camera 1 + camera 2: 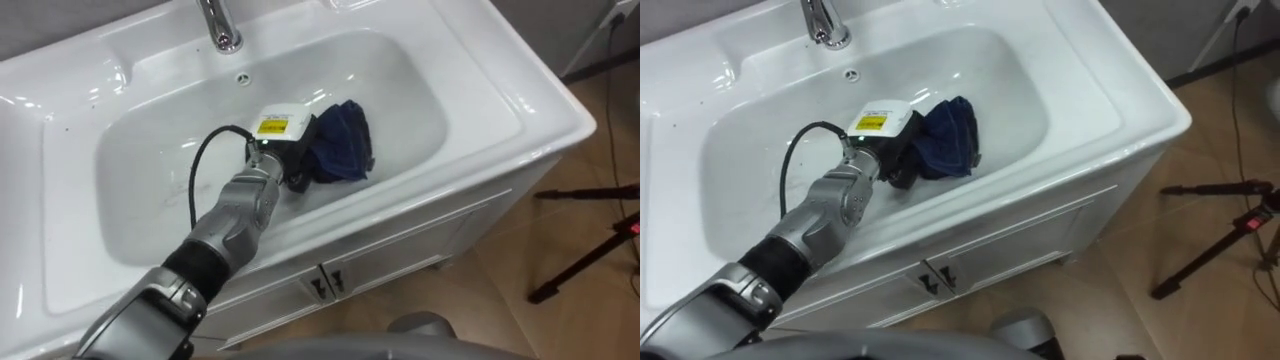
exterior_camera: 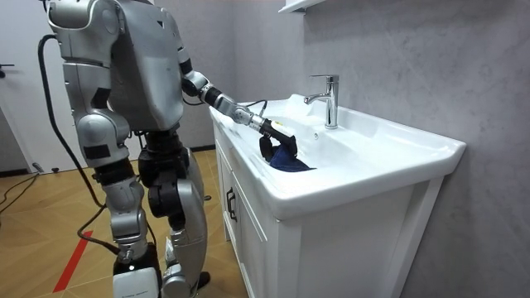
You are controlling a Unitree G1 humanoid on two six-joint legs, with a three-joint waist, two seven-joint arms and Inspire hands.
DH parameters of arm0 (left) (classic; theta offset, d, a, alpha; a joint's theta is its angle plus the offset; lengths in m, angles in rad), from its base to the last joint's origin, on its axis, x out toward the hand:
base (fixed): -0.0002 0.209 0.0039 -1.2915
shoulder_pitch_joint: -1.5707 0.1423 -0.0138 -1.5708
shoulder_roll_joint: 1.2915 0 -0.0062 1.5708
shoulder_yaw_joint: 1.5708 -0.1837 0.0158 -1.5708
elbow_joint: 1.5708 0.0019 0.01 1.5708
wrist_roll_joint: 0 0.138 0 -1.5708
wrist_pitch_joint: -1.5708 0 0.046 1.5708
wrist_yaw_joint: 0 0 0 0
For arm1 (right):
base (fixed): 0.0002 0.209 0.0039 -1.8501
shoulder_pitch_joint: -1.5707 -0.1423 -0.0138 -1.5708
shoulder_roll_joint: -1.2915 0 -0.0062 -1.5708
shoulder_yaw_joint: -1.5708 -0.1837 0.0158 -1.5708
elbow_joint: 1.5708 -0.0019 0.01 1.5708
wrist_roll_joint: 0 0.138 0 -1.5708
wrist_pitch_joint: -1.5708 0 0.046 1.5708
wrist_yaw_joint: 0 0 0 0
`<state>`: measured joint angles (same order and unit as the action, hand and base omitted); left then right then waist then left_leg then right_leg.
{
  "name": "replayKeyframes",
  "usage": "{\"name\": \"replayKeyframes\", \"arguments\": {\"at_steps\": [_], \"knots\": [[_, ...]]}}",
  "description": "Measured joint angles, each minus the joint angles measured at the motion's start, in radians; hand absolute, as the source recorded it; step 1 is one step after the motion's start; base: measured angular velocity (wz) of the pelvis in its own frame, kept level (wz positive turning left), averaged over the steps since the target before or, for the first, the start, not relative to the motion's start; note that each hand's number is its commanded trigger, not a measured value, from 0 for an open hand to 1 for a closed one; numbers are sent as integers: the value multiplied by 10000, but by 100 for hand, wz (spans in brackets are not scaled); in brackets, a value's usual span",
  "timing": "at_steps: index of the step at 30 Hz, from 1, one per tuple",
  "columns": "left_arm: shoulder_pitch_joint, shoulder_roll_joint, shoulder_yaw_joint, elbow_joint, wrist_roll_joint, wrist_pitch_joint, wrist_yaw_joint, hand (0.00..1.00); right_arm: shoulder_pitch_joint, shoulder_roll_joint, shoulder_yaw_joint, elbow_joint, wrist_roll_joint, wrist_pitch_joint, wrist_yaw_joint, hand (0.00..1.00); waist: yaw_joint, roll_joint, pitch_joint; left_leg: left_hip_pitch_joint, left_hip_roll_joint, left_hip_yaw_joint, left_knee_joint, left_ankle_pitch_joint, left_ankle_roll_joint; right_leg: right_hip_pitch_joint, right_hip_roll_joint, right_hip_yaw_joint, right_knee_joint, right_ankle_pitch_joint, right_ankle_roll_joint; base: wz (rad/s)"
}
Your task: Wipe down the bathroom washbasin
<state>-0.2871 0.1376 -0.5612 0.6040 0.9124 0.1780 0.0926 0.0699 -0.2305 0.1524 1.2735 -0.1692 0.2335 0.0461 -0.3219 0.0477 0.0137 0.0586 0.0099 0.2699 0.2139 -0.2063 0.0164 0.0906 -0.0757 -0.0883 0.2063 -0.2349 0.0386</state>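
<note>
The white basin (image 1: 470, 100) is set in a white cabinet, and I stand at its front edge. A dark blue cloth (image 1: 342, 142) lies bunched on the bowl's floor, right of the middle. My left arm reaches in from the lower left. My left hand (image 1: 276, 140) rests at the cloth's left edge with its dark fingers curled into the fabric. In the room view the same hand (image 2: 270, 132) holds the cloth (image 2: 287, 159) down inside the bowl. My right arm (image 2: 106, 141) hangs at my side.
A chrome tap (image 1: 218, 24) stands at the back of the bowl, with an overflow hole (image 1: 241, 76) just below it. The cabinet doors (image 1: 330, 282) are below the front rim. Black stand legs (image 1: 590, 250) cross the wooden floor on the right.
</note>
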Motion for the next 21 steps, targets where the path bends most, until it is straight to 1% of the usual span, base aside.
{"name": "replayKeyframes", "arguments": {"at_steps": [2, 5, 7, 9, 11, 13, 14, 15, 16, 17, 18, 19, 20, 21], "knots": [[93, 0, 43, -88, 141, 44, 2, 100, -1, 1, -1, -14, -56, 42, 3, 0, 3, -6, -3, 6, -3, 15, -17, 0, 0, -4, 1, 23, -10, 0, 0, -2], [245, 1, 76, -253, 410, 202, 0, 100, 11, 1, -18, 3, -110, 84, 6, 0, 7, -48, -29, 9, -4, 22, -30, 0, 0, -9, 4, 34, -27, 0, 0, -1], [233, 9, 114, -157, 432, 209, -3, 100, 22, -8, -300, -4, -218, 94, 3, 0, 10, -46, -67, 13, -4, 19, -27, -1, -1, 2, 8, 36, -33, 3, -4, 0], [222, 22, 168, -67, 434, 226, -21, 100, 16, -14, -452, -23, -274, 118, 1, 0, 18, -25, -82, 12, 1, 11, -22, -1, -1, 12, 13, 34, -36, 4, -6, 0], [316, 37, 339, 82, 485, 225, -54, 100, 9, -12, -667, -70, -328, 214, -3, 0, 125, 25, -103, 9, 17, 7, -21, -1, -2, 10, 30, 52, -36, 12, -19, 0], [440, 168, 552, 145, 784, 226, -92, 100, 23, -12, -893, -73, -331, 218, -18, 0, 169, 49, -115, 37, 29, -10, -22, 5, -13, 72, 49, 32, -49, 22, -35, 2], [556, 376, 600, 154, 992, 224, -106, 100, 93, -30, -1083, -134, -335, 218, -36, 0, 221, 77, -130, 58, 32, -45, -21, 5, -16, 142, 59, 16, -98, 24, -42, 0], [763, 542, 835, 154, 1317, 232, -110, 100, 207, -76, -1370, -336, -336, 228, -87, 0, 276, 179, -192, 59, 46, -46, -10, 4, -17, 149, 73, 13, -191, 54, -56, 0], [988, 748, 1115, 141, 1579, 288, -103, 100, 241, -140, -1514, -438, -378, 201, -155, 0, 323, 290, -209, 56, 49, -29, -13, 4, -18, 137, 77, 29, -190, 61, -57, -4], [1101, 887, 1217, 145, 1726, 299, -79, 100, 237, -175, -1552, -457, -404, 190, -174, 0, 365, 339, -205, 67, 49, -24, -22, 4, -18, 139, 78, 40, -188, 61, -57, -9], [1345, 1168, 1468, 156, 2017, 314, 21, 100, 243, -238, -1601, -482, -419, 157, -216, 0, 503, 424, -192, 79, 50, -14, -86, 18, -41, 144, 79, 52, -182, 71, -69, -6], [1624, 1388, 1923, 152, 2312, 319, 160, 100, 267, -247, -1871, -488, -575, 63, -222, 0, 623, 480, -194, 76, 57, -16, -135, 34, -64, 129, 97, 40, -194, 75, -77, -3], [1746, 1509, 2137, 142, 2436, 325, 247, 100, 283, -252, -2024, -488, -685, 35, -222, 0, 693, 505, -194, 73, 63, -18, -162, 39, -72, 116, 110, 42, -206, 78, -82, 0], [1963, 1757, 2477, 88, 2721, 329, 412, 100, 313, -295, -2191, -492, -755, -42, -238, 0, 854, 546, -197, 73, 71, -23, -185, 44, -81, 101, 121, 31, -217, 85, -93, 3]]}}
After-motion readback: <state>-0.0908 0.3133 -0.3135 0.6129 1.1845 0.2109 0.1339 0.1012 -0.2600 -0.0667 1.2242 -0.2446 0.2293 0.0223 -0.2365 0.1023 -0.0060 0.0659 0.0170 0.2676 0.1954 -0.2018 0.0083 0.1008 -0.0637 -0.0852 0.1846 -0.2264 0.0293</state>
